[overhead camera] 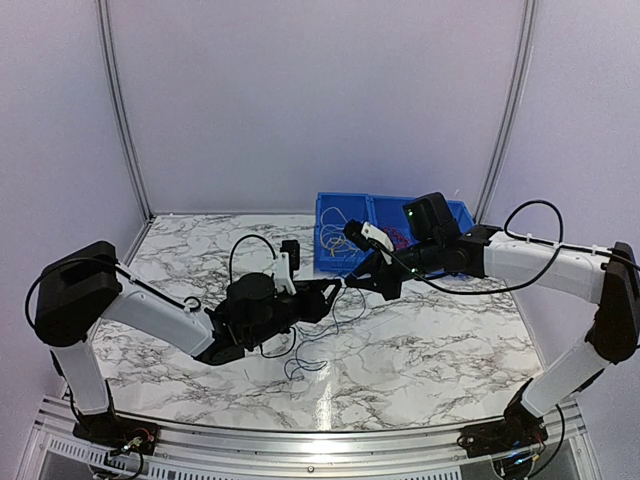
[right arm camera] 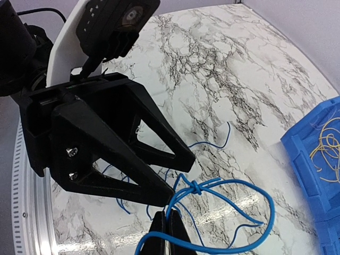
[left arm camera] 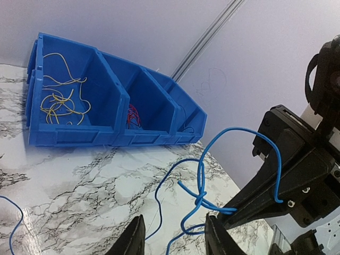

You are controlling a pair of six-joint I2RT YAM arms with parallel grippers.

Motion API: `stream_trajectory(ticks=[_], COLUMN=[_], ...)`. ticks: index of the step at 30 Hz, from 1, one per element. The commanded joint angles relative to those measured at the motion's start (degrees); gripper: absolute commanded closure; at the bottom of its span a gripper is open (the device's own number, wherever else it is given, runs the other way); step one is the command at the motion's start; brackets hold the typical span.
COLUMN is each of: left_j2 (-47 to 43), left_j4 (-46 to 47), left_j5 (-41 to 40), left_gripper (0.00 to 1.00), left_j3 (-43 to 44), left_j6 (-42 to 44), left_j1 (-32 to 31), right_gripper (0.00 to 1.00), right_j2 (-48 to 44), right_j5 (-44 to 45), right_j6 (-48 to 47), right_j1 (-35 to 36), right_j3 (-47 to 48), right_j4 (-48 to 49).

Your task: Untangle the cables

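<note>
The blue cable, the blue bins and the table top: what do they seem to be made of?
The blue cable looks like thin wire in a smooth plastic sheath: it loops and knots freely. The blue bins look like rigid moulded plastic, with a dull sheen. The table top shows a marble pattern with glare: stone or laminate, I cannot tell.

Overhead view from behind, down onto table point(overhead camera: 420, 350), wrist views close, facing each other, apparently sharing blue cable point(left arm camera: 201, 199)

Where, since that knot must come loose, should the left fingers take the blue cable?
Probably on the strand just beside the knot in the blue cable, coming from the left arm's side: the right fingers pinch the other side, and the knot hangs free in the air.
</note>
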Motion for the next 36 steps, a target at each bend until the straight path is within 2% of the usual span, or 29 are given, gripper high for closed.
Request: stream_trajectory(ticks=[1, 8, 20, 22, 29, 36], left_j2=[1.74, 5.44, 6.91, 6.41, 2.53, -2.0], left_j4=[0.29, 0.32, 1.33, 1.85, 5.51, 5.81], left_j5=[-1.3, -0.55, -6.83, -7.09, -7.27, -6.37], left_gripper=[0.62, 0.65, 0.62, 0.62, 0.62, 0.61], left_j3=[2.95, 6.65, 8.12, 7.16, 2.17, -1.79], left_j6=[-0.71, -0.52, -1.75, -1.97, -2.75, -2.35], left_j1=[0.61, 1.09, 3.67, 4.34, 5.6, 7.33], right_gripper=[1.0, 1.0, 1.0, 0.94, 0.63, 0.55], right_j2=[-1.38, -1.83, -2.37, -2.35, -0.67, 0.16], right_j5=[-2.04, -3.71, -18.98, -21.34, -23.65, -24.12], right_j6=[-0.86, -1.06, -6.66, -8.89, -16.22, -26.11], right_j1=[0.63, 0.84, 3.09, 3.98, 7.41, 10.68], right_j3=[0.96, 0.63, -0.7, -0.67, 0.08, 2.51], right_j4=[0.38, 0.51, -3.69, -5.78, -12.76, -21.81])
